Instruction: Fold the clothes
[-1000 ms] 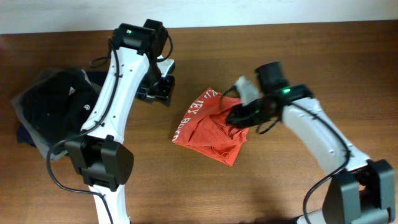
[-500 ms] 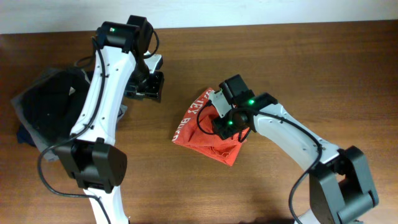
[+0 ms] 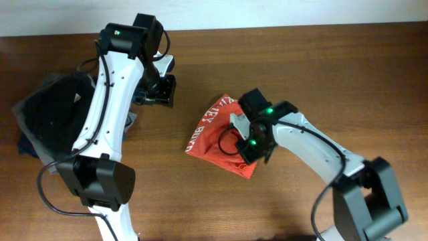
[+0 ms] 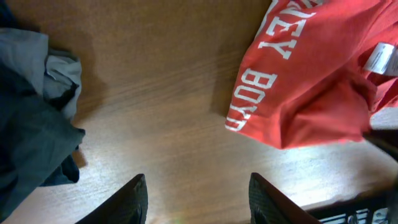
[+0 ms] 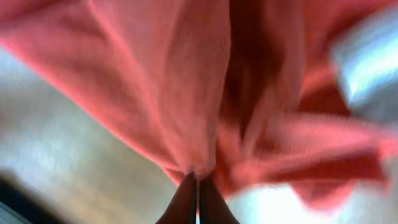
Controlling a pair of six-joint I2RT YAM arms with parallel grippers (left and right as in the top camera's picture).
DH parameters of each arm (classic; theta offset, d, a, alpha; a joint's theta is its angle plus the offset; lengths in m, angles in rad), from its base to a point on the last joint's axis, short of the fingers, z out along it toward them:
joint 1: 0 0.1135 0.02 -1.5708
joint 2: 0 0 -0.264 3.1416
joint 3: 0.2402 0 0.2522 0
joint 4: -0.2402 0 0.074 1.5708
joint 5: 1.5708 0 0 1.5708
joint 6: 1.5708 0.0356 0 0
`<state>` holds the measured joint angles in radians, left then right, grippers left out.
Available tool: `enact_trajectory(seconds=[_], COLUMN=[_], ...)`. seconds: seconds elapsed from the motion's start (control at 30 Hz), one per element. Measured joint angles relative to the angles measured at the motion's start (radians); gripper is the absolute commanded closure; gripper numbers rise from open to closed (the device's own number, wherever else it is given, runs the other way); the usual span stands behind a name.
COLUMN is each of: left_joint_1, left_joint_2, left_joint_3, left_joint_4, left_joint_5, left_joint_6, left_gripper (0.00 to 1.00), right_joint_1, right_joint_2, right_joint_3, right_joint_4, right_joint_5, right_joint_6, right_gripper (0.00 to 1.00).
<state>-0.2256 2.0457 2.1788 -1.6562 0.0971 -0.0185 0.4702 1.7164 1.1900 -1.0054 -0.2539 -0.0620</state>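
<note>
Well apart from the pile of dark garments point(image 3: 53, 114), on the side toward the right arm, the red-orange shirt point(image 3: 206, 130) lay bunched and creased on the wooden table point(image 3: 348, 67). Its white lettering point(image 4: 267, 62) ran along the edge facing the pile, and the small neck tag point(image 4: 379, 59) sat further in. The right gripper point(image 5: 196, 190) was down on the part of the shirt farthest from the pile, its jaws pressed flat together on a thin fold of cloth that rose in ridges from the fingertips.

The bite looked slight, so the lift probably wanted to be slow and low, watching that the pinched fold did not slip out and that the whole bundle did not drag along. Carrying that fold over toward the lettered edge seemed the sensible line, with the other arm free to pin that edge.

The left gripper point(image 4: 198, 193) hung over bare wood between the pile and the shirt, its jaws apart with nothing in them. A black cable point(image 3: 221, 139) of the right arm looped over the cloth and might snag a raised fold; the pile itself lay too far off to interfere
</note>
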Motion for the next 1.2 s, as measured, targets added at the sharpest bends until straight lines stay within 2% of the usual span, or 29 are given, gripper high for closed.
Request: enact_trajectory(seconds=[0.03, 0.23, 0.4, 0.53, 0.63, 0.67, 0.73, 0.77, 0.87, 0.97, 1.0, 1.07, 1.1, 1.2], left_joint_1=[0.000, 0.000, 0.000, 0.000, 0.000, 0.000, 0.000, 0.000, 0.000, 0.000, 0.000, 0.000, 0.000, 0.000], left_joint_2=[0.000, 0.000, 0.000, 0.000, 0.000, 0.000, 0.000, 0.000, 0.000, 0.000, 0.000, 0.000, 0.000, 0.000], left_joint_3=[0.000, 0.000, 0.000, 0.000, 0.000, 0.000, 0.000, 0.000, 0.000, 0.000, 0.000, 0.000, 0.000, 0.000], left_joint_4=[0.002, 0.019, 0.023, 0.026, 0.027, 0.027, 0.030, 0.032, 0.043, 0.044, 0.044, 0.044, 0.044, 0.044], left_joint_5=[0.000, 0.000, 0.000, 0.000, 0.000, 0.000, 0.000, 0.000, 0.000, 0.000, 0.000, 0.000, 0.000, 0.000], left_joint_6=[0.000, 0.000, 0.000, 0.000, 0.000, 0.000, 0.000, 0.000, 0.000, 0.000, 0.000, 0.000, 0.000, 0.000], left_gripper=[0.44, 0.43, 0.41, 0.41, 0.39, 0.39, 0.38, 0.38, 0.38, 0.38, 0.38, 0.38, 0.38, 0.38], right_joint_1=[0.000, 0.000, 0.000, 0.000, 0.000, 0.000, 0.000, 0.000, 0.000, 0.000, 0.000, 0.000, 0.000, 0.000], right_joint_2=[-0.018, -0.072, -0.072, -0.072, -0.072, -0.072, -0.072, -0.072, -0.071, -0.053, -0.040, -0.009, 0.003, 0.038], right_joint_3=[0.000, 0.000, -0.003, -0.003, -0.003, -0.004, -0.005, -0.006, -0.008, -0.008, -0.008, -0.008, -0.008, -0.009], right_joint_4=[-0.026, -0.142, -0.204, -0.252, -0.233, -0.214, -0.139, -0.095, 0.060, 0.138, 0.139, 0.136, 0.133, 0.085], right_joint_5=[0.000, 0.000, 0.000, 0.003, 0.036, 0.046, 0.055, 0.051, 0.022, 0.001, 0.000, 0.004, 0.008, 0.025], right_joint_6=[0.002, 0.025, 0.036, 0.050, 0.100, 0.111, 0.139, 0.145, 0.182, 0.229, 0.246, 0.279, 0.285, 0.324], right_gripper=[0.96, 0.96, 0.82, 0.80, 0.71, 0.66, 0.54, 0.53, 0.53, 0.55, 0.59, 0.91, 0.96, 0.96])
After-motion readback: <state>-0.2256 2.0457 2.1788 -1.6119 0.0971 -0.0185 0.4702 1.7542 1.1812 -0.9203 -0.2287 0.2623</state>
